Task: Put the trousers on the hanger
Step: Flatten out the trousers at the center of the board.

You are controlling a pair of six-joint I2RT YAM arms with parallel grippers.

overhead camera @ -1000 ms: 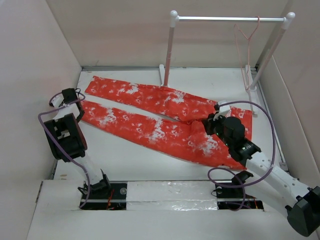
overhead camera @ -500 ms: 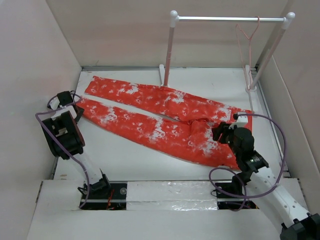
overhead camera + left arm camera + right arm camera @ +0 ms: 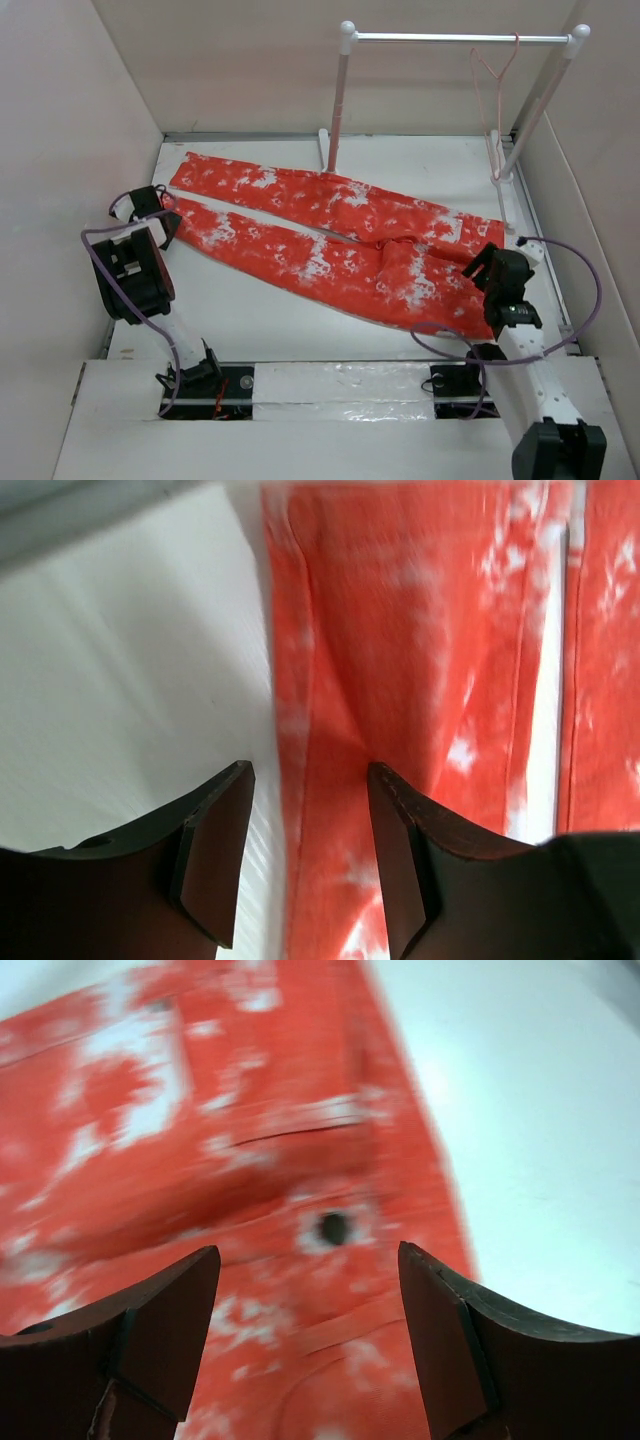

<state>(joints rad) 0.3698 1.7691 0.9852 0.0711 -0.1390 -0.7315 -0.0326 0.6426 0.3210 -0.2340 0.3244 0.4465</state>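
Observation:
The orange-red, white-splotched trousers [image 3: 320,240] lie flat on the table, legs running to the upper left and waist at the right. The thin pink hanger [image 3: 495,100] hangs from the right end of the white rail. My left gripper [image 3: 160,212] hovers at the cuff end of the nearer leg. In the left wrist view the left gripper [image 3: 310,770] is open, with the edge of the trousers [image 3: 400,630] lying between its fingers. My right gripper [image 3: 482,262] stands at the waist's right edge. In the right wrist view the right gripper [image 3: 308,1255] is open wide over the waistband and its dark button [image 3: 332,1227].
The white rail [image 3: 460,38] on two posts stands at the back right, its left post's foot [image 3: 328,150] touching the far leg. Walls close in the table on the left, back and right. Bare white table [image 3: 540,1110] lies right of the waist.
My right gripper has drawn back from the crotch area to the waist's right edge and its jaws have spread. The left gripper shifted slightly by the cuff. The trousers lie as before.

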